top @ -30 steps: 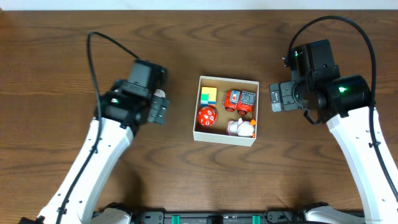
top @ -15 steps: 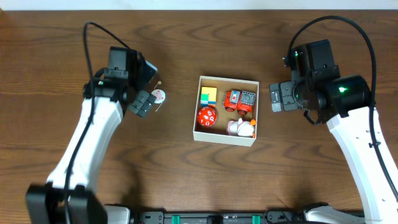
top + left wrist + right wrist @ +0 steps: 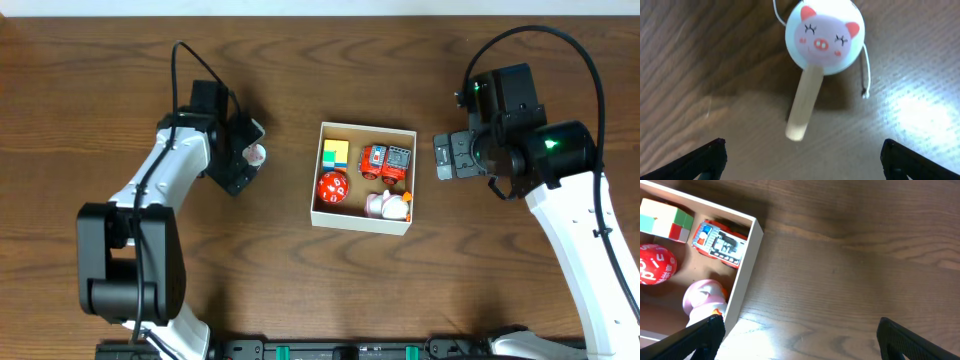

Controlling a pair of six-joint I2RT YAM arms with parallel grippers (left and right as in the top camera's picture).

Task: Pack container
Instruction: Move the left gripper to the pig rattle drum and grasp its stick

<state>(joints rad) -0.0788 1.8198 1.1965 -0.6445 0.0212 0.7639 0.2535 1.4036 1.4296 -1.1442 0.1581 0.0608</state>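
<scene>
The container [image 3: 317, 192], a square white-walled box with a tan floor, sits mid-table. It holds a coloured cube [image 3: 335, 153], a red toy truck [image 3: 386, 161], a red numbered ball [image 3: 333, 188] and a pink-and-white toy [image 3: 388, 207]. A pig-faced rattle [image 3: 258, 154] lies on the table to its left. My left gripper [image 3: 241, 166] is open and empty beside the rattle. In the left wrist view the rattle [image 3: 824, 36] points its wooden handle [image 3: 805, 107] toward my open gripper [image 3: 802, 160]. My right gripper [image 3: 447, 157] is open and empty, just right of the container.
In the right wrist view the container's white wall [image 3: 746, 280] runs past the left fingertip [image 3: 702, 337]; bare wood lies under the open gripper [image 3: 800, 340]. Black cables loop over both arms. The table's dark front rail runs along the bottom edge.
My left arm pulled back off the rattle, uncovering it, then swung its wrist round and came close to it again. The right arm and the container have not moved.
</scene>
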